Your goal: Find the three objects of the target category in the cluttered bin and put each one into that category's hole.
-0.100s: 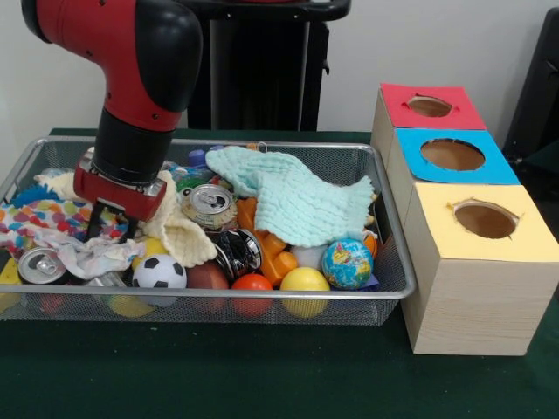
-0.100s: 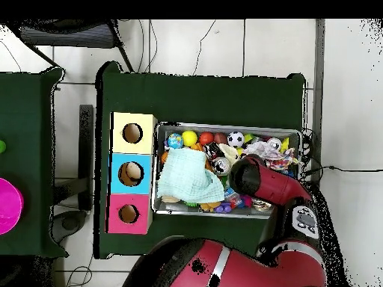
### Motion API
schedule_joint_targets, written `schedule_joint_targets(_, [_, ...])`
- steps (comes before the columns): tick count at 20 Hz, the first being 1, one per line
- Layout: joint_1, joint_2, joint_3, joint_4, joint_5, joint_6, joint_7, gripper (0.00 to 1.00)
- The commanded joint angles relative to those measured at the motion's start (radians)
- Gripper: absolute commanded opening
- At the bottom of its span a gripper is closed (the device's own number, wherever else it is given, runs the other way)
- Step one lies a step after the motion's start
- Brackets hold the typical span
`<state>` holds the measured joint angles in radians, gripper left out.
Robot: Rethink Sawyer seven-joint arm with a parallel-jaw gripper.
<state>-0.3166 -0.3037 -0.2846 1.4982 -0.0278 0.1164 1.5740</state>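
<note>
A wire bin holds a jumble of balls, drink cans and cloths. My gripper is down in its left part, among a cream cloth and a dotted cloth; its tips are buried. A silver can stands just right of it, a crushed can lies nearer the front, and a third can is at the left. A soccer ball, red ball, yellow ball and globe ball line the front wall. From overhead the arm covers the gripper.
Three boxes with round holes stand beside the bin: red, blue and yellow. A mint cloth drapes over the bin's right half. Overhead, something tan shows in the blue box's hole. A pink disc lies on a side table.
</note>
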Motion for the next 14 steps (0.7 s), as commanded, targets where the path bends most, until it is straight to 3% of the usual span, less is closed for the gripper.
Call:
schedule_joint_targets(1, [-0.003, 0.068, 0.083, 0.061, 0.043, -0.068, 0.24, 0.0])
schedule_joint_targets(10, [-0.008, -0.046, 0.094, 0.115, 0.032, -0.023, 0.217, 0.0])
schedule_joint_targets(14, [-0.019, -0.185, 0.124, 0.17, 0.021, 0.056, 0.172, 0.0])
